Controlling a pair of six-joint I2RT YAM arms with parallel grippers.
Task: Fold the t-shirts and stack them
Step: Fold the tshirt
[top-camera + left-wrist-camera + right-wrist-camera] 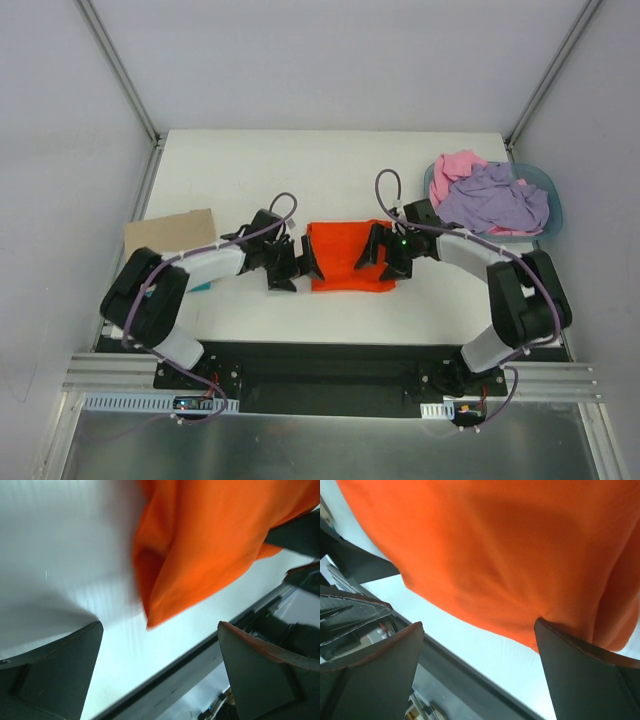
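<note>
Orange shirt (348, 262) folded flat mid-surface (240, 180). Left end effector (303, 262) just off its left edge, right end effector (372, 252) over its right edge, nearer. Both wide open, holding nothing.

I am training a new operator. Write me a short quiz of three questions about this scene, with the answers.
1. True or false: the orange t-shirt lies on the table between the left gripper and the right gripper.
2. Where are the purple t-shirt and the pink t-shirt? A) in the basin B) on the orange t-shirt C) in the left gripper
3. Fill in: both grippers stand ____ (open or shut).
Key: 1 true; 2 A; 3 open.
</note>
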